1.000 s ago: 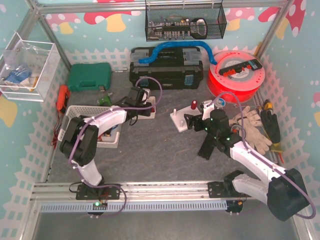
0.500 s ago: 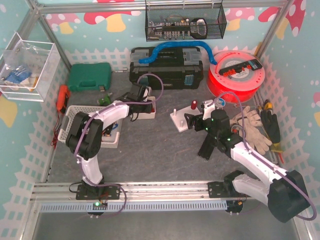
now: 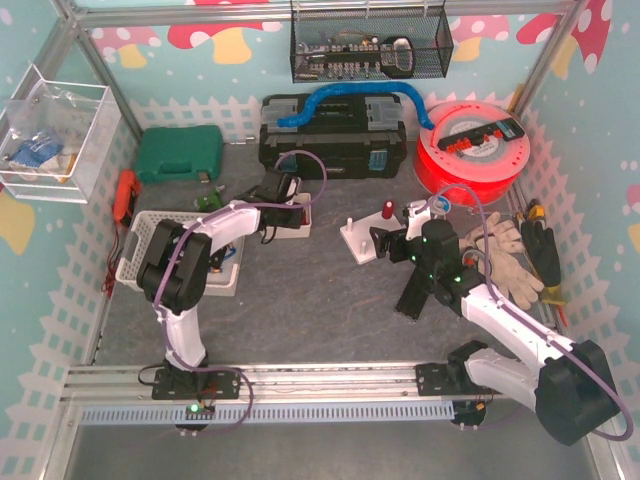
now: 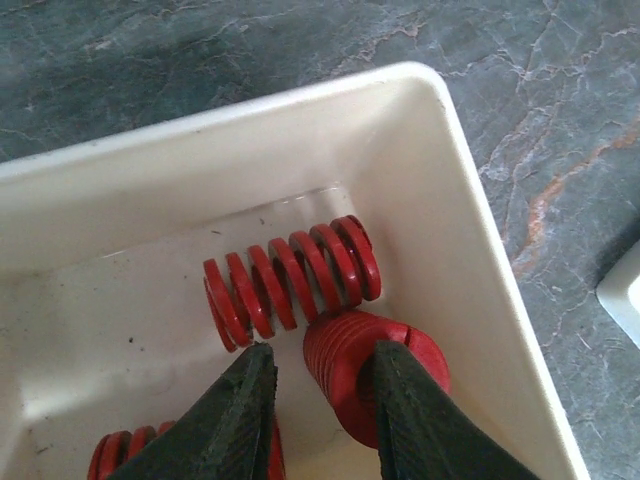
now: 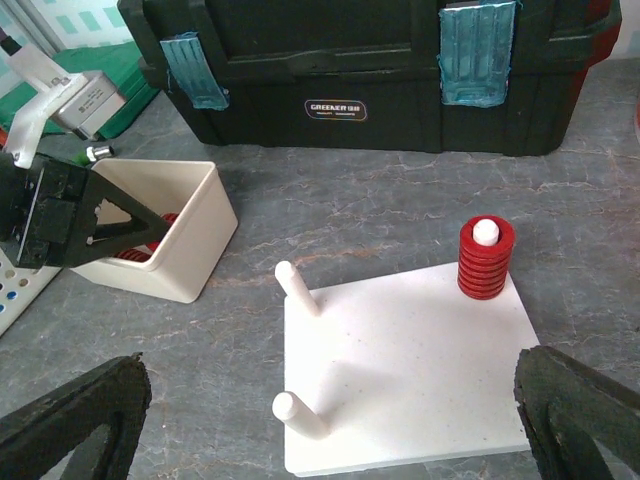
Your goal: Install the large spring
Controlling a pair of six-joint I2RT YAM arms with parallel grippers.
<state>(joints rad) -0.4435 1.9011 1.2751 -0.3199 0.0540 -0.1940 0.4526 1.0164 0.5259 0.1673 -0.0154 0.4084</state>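
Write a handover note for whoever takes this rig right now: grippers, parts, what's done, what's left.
Left gripper: down in the white bin, one finger over the thick red spring; a firm grip is not confirmed.
Right gripper: wide open, empty, above the peg board.
Parts: a second red spring lies loose in the bin. One board peg carries a fitted spring; the two bare pegs are free.
Done: nothing lifted.
Left: secure the spring, carry it over, seat it on a bare peg.
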